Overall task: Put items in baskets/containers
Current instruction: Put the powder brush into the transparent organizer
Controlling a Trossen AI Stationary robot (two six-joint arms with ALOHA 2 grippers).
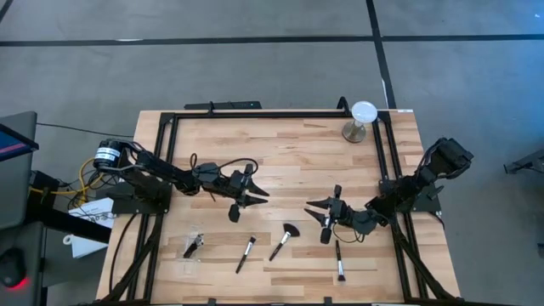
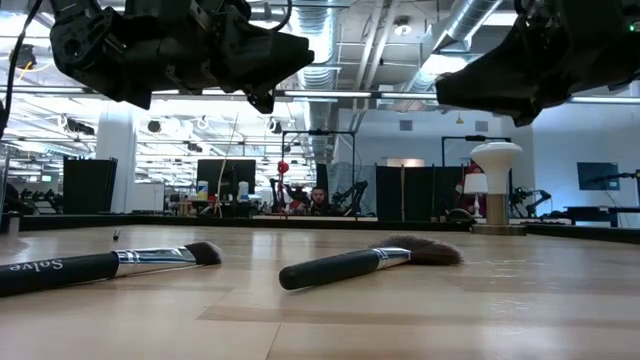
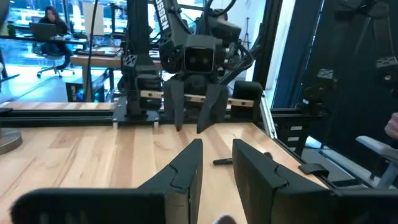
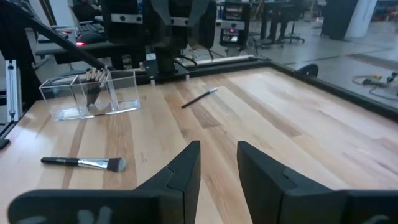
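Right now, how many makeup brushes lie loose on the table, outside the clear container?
3: one front-centre, the fan brush beside it, one by the right gripper. More stand bunched in the container, uncountable.

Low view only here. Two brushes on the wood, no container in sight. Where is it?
Observer: The clear container stands at the bottom-left of the high view, with brushes already in it.
Operator: More loose brushes?
Observer: Yes, a third brush lies close to the right pincer.
Operator: Either pincer loaded?
Observer: No. The left pincer and the right pincer are both open and empty.
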